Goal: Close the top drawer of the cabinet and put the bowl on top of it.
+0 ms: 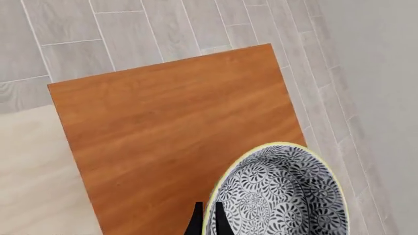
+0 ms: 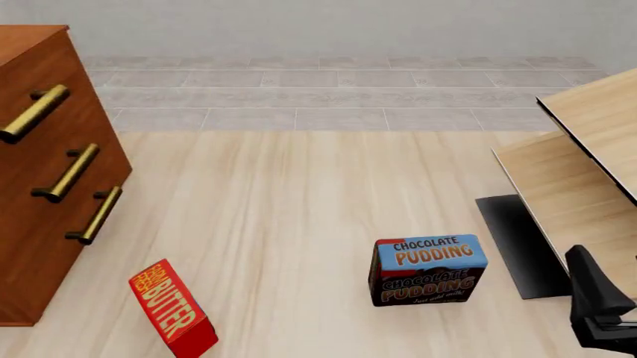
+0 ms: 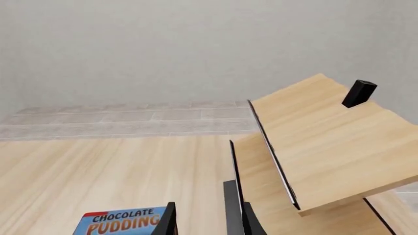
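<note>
The bowl [image 1: 281,196], blue-and-white patterned with a yellowish rim, shows only in the left wrist view. My left gripper [image 1: 207,221] is shut on its rim, one finger outside and one inside. Beneath it lies the flat reddish-brown top of the cabinet [image 1: 170,132]; whether the bowl touches it I cannot tell. In the front view the cabinet [image 2: 40,224] stands at the far left, and its top drawer [image 2: 60,74] with a brass handle [image 2: 35,112] sits flush with the two lower fronts. My right gripper [image 3: 199,208] is open and holds nothing.
A chocolate pudding box [image 2: 428,268] stands near the front centre, and a red butter box [image 2: 171,309] leans at the front left. Pale light-wood furniture [image 2: 587,156] with a dark base fills the right side. My right arm [image 2: 597,309] rests at the lower right.
</note>
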